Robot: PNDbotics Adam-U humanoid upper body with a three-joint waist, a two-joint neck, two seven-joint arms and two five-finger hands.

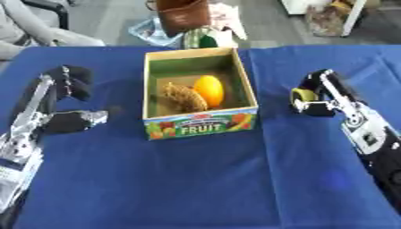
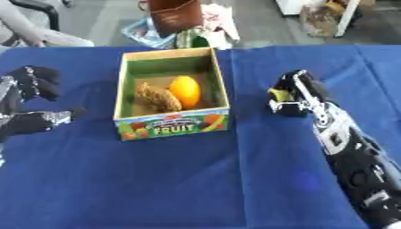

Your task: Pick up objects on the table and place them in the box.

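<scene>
At the right of the frame, the right hand [image 1: 312, 99] curled around a small yellow-green object [image 1: 300, 95]. The left hand [image 1: 66, 103] hovered open at left, empty. The fruit box [image 1: 200, 123], centre, held an orange fruit [image 1: 209, 90] and a brown one [image 1: 184, 97].

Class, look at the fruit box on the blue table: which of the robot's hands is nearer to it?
Left, narrowly. The right hand, curled on a yellowish object, sits just right of the fruit box. The left hand hovers open, left of it.

box [image 1: 200, 123]: open, upright, mid-table | inside: orange fruit [image 1: 209, 90], brown textured fruit [image 1: 185, 97], touching
</scene>
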